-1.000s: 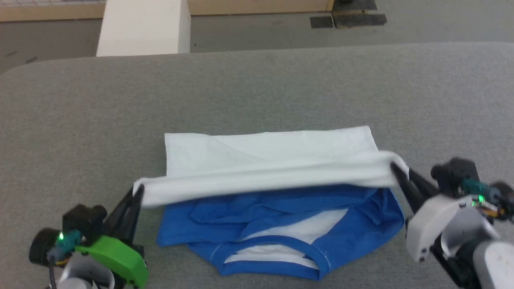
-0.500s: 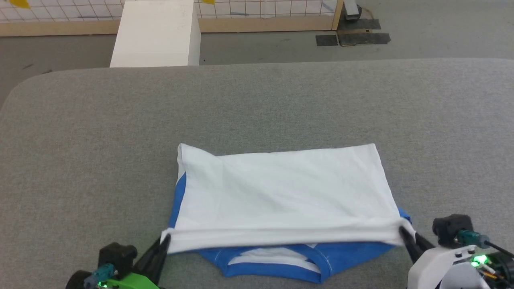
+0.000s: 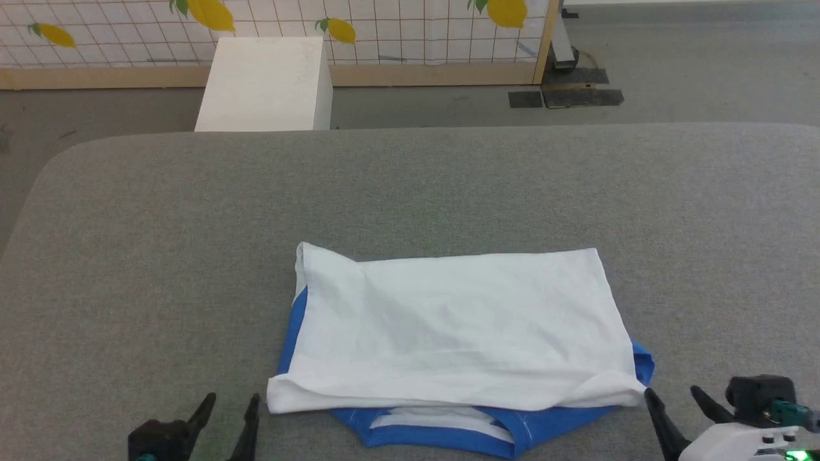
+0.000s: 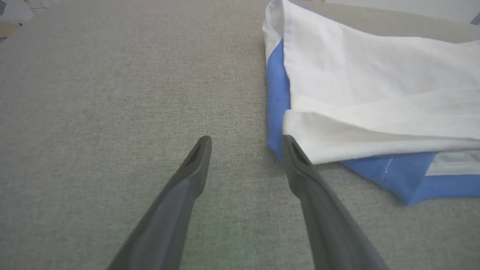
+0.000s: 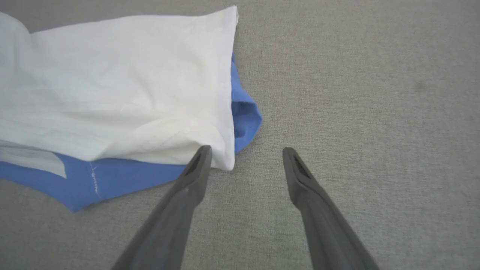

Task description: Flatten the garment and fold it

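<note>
The garment (image 3: 455,326) lies folded on the grey table: a white rectangle on top, with blue fabric and the collar peeking out along its near edge and at both sides. My left gripper (image 3: 232,406) stands open just off the near left corner; in the left wrist view the gripper (image 4: 245,144) has its right finger beside the white fold of the garment (image 4: 375,93), holding nothing. My right gripper (image 3: 672,397) is open by the near right corner. In the right wrist view that gripper (image 5: 245,155) has bare table between its fingers, next to the garment (image 5: 123,90).
The grey padded table (image 3: 160,243) has wide free room to the left, right and behind the garment. Beyond its far edge stand a white box (image 3: 266,83) and a tiled wall with lemon prints (image 3: 397,29) on a grey floor.
Both grippers carried the white hem toward me over the blue part, then opened and let it go; the hem now rests flat. The head camera has tilted up, showing more of the room.
</note>
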### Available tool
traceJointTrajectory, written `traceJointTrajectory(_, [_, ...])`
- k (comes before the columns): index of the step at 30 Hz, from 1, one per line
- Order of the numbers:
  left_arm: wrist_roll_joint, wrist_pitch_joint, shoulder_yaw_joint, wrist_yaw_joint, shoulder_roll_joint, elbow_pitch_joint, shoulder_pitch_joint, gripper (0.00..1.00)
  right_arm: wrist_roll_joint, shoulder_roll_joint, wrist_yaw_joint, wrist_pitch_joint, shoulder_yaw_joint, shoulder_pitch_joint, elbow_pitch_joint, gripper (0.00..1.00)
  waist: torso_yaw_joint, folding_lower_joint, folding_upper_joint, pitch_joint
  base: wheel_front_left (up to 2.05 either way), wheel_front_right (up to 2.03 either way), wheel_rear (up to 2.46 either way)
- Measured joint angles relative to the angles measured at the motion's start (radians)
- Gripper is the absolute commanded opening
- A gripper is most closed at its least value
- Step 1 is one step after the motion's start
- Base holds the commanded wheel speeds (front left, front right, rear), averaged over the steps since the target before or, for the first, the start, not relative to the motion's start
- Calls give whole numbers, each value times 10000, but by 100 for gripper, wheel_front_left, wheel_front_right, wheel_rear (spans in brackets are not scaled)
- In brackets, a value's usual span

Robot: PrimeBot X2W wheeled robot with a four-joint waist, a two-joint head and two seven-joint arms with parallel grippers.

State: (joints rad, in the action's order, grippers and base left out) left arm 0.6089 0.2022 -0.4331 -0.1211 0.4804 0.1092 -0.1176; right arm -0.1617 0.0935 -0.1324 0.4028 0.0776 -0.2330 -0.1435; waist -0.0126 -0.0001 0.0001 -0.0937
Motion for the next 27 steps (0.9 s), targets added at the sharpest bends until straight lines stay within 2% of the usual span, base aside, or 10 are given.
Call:
traceJointTrajectory(6, [-328, 477, 727, -378, -123, -439, -42, 100, -198, -332, 2, -665, 888, -135, -495, 100, 190, 0, 0, 255, 0, 0, 0])
traceJointTrajectory(11, [-966, 518, 1383, -357, -621, -832, 371, 100, -734, -393, 2, -1279, 1106, 150, -288, 100, 347, 0, 0, 423, 0, 0, 0])
traceJointTrajectory(16, [-1469, 548, 1770, 136, -1139, -706, 1089, 100, -1058, -418, 2, -1406, 951, 966, 591, 100, 413, 0, 0, 500, 0, 0, 0])
traceJointTrajectory(22, [-1622, 550, 2263, 725, -1722, -6, 1771, 100, -1507, -426, 2, -1394, 851, 2214, 2305, 100, 384, 0, 0, 487, 0, 0, 0])
traceJointTrajectory(27, [-1960, 550, 2652, 1037, -2150, 546, 2173, 100, -1626, -426, 2, -1287, 855, 3163, 3866, 100, 403, 1, 0, 402, 0, 0, 0])
